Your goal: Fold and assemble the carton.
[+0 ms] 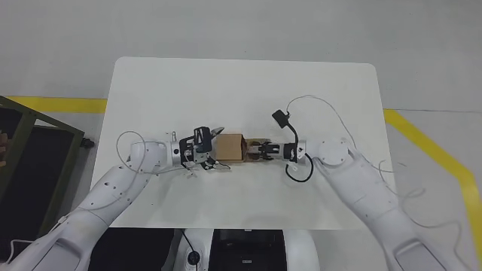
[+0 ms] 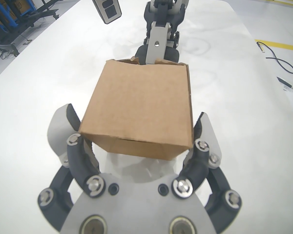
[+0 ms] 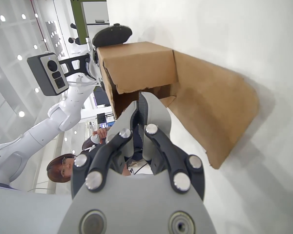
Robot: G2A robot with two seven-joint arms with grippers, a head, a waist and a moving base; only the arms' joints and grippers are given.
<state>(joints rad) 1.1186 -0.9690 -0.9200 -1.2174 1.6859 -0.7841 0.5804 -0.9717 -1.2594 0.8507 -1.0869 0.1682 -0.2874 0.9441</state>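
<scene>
Got a boxy brown cardboard carton point(image 1: 230, 147) lying near the middle of the smooth white table point(image 1: 301, 90), midway along, one flap point(image 3: 210, 113) flat on it. Wide-spread left gripper point(image 2: 135, 120) straddling the closed end; right gripper point(image 3: 141, 98) pinched shut, tips in the ragged open end, hold on anything unclear.

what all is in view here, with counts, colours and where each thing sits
carton: 1, brown, on its side at the table's middle, between the two arms
flap: 1, brown, lying open on the table
table: 1, white
cable: 1, black, looping off the right arm's wrist
cart: 1, dark green, on the floor at the robot's left
floor tape: 2 stretches, yellow, either side of the table
left end effector: open, flanking the carton's closed end
right end effector: shut, at the carton's open end
</scene>
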